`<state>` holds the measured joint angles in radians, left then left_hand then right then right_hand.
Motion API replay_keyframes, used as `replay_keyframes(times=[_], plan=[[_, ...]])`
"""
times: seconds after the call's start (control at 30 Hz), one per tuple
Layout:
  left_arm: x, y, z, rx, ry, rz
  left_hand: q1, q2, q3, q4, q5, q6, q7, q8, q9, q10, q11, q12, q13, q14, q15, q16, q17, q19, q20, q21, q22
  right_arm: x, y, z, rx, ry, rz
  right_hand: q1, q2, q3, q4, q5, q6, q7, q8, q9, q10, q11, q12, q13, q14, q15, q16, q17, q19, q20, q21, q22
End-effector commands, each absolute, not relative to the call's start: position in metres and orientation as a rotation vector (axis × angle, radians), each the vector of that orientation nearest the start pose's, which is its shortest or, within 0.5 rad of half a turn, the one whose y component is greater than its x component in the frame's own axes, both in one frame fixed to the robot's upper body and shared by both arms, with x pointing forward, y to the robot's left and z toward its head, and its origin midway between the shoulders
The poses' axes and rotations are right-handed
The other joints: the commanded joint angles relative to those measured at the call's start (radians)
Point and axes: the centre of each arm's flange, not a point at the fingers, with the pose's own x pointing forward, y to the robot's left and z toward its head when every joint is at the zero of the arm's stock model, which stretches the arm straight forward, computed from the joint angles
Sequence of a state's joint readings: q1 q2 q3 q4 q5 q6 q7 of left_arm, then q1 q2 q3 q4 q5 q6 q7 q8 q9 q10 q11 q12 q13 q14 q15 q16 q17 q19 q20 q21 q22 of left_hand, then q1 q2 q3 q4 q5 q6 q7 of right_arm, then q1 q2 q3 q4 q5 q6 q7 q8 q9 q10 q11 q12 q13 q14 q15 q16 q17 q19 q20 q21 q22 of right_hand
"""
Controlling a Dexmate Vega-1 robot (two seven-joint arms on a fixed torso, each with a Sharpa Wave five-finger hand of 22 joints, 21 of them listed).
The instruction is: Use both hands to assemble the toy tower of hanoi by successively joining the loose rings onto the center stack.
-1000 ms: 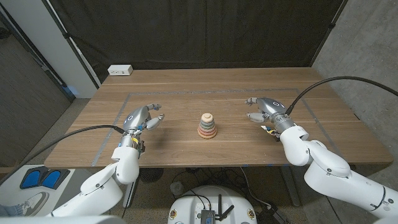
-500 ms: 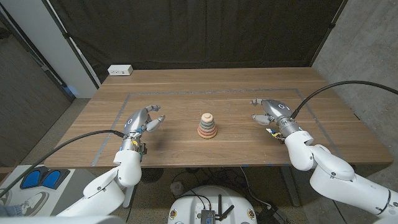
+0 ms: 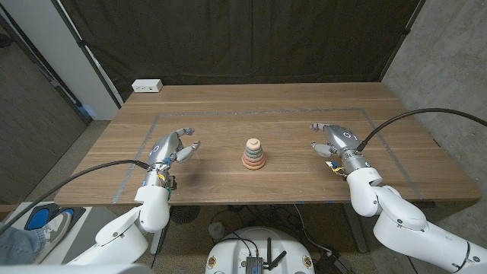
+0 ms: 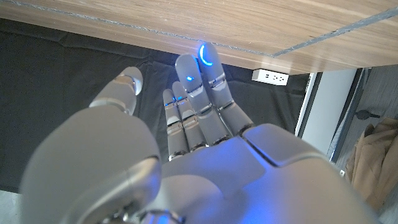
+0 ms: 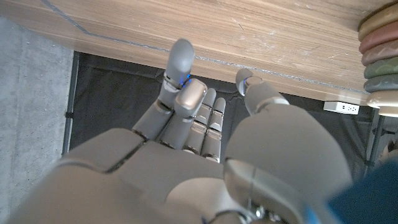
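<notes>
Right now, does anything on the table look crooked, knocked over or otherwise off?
Nothing stands out. The ring tower stands upright at the table's middle, rings stacked widest at the bottom. The left hand and right hand sit apart from it, holding nothing.

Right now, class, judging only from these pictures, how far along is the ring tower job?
Done: the ring tower stands stacked at the table's middle, and no loose rings lie around it. In hand: nothing; the left robot hand and the right robot hand sit apart from the tower, fingers spread, holding nothing. Left: nothing visible remains to add.
</notes>
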<state>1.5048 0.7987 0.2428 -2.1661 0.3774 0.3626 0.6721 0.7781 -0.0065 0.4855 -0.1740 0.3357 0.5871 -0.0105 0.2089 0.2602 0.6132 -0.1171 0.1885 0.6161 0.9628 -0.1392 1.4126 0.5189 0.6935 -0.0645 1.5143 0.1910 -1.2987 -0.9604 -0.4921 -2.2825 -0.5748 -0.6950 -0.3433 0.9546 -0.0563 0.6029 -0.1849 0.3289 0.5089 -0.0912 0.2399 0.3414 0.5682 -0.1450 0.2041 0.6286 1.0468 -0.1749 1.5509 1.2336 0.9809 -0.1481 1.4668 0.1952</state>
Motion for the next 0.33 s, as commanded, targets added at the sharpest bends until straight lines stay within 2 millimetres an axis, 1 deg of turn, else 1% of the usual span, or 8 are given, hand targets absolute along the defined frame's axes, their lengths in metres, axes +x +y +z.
replay_keyframes(times=[0.03, 0.13, 0.33], plan=[[0.4588, 0.2757, -0.0997, 1.007, -0.622, 0.485, 0.004, -0.009, -0.003, 0.001, -0.002, -0.016, 0.004, -0.005, -0.002, -0.023, 0.003, -0.002, 0.001, -0.009, -0.080, 0.006, 0.004, -0.005, -0.142, 0.004, 0.003, 0.4734, -0.2557, -0.0811, -1.338, -0.509, -0.348, 0.008, -0.004, 0.004, 0.007, -0.004, -0.004, -0.002, 0.004, 0.005, -0.004, -0.002, 0.007, 0.004, -0.007, -0.038, 0.003, 0.001, -0.007, -0.071, 0.002, 0.004], [0.4606, 0.2734, -0.1004, 1.009, -0.612, 0.485, 0.003, -0.013, -0.005, 0.002, -0.002, -0.030, 0.005, -0.009, -0.002, -0.034, 0.007, -0.004, 0.001, -0.016, -0.080, 0.001, 0.000, -0.011, -0.142, 0.002, 0.003, 0.4735, -0.2573, -0.0816, -1.333, -0.510, -0.344, 0.010, -0.004, 0.003, 0.008, -0.006, -0.005, -0.002, 0.004, 0.005, -0.002, -0.001, 0.008, 0.005, -0.009, -0.038, 0.002, 0.001, -0.009, -0.071, 0.003, 0.004], [0.4615, 0.2665, -0.1009, 1.008, -0.610, 0.487, 0.002, -0.015, -0.007, 0.003, -0.003, -0.032, 0.004, -0.008, -0.003, -0.036, 0.006, -0.002, 0.001, -0.019, -0.080, 0.000, -0.002, -0.014, -0.142, 0.001, 0.003, 0.4766, -0.2605, -0.0813, -1.329, -0.513, -0.328, 0.010, -0.003, 0.000, 0.012, -0.008, -0.002, 0.000, 0.006, 0.006, -0.001, 0.001, 0.009, 0.007, -0.012, -0.038, 0.000, 0.000, -0.013, -0.070, 0.003, 0.002]])
